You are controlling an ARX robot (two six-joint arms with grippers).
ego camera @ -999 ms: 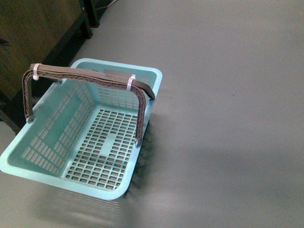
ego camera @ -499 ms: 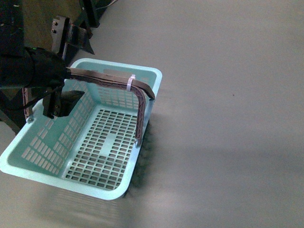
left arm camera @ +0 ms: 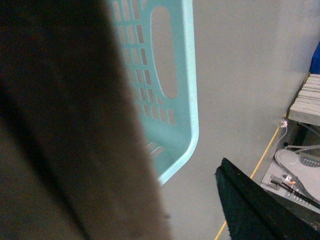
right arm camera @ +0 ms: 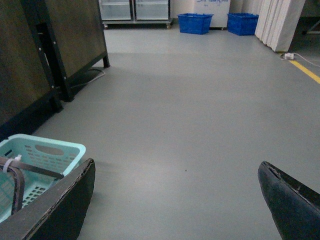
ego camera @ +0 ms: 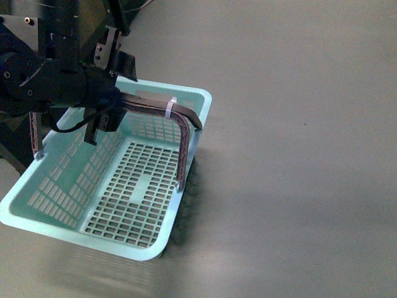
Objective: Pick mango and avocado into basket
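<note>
The light teal basket (ego camera: pixel 186 99) stands on the grey floor at the left of the front view, with only its slotted bottom showing inside. Its brown handle (ego camera: pixel 180 124) is upright. My left gripper (ego camera: pixel 118 56) hangs open above the basket's far left corner, the black arm covering part of the handle. In the left wrist view one black finger (left arm camera: pixel 250 205) shows beside the basket's rim (left arm camera: pixel 187 75); a blurred brown shape hides the rest. My right gripper (right arm camera: pixel 175 192) is open over bare floor, to the right of the basket (right arm camera: pixel 45 150). The mango and avocado are out of view.
A dark wooden cabinet on black legs (right arm camera: pixel 35 55) stands behind and left of the basket. Two blue crates (right arm camera: pixel 195 22) and white panels (right arm camera: pixel 280 20) line the far wall. A yellow floor line (right arm camera: pixel 305 70) runs at the right.
My left arm came into the front view from the left and moved right and up over the basket's handle. The basket has stayed put.
</note>
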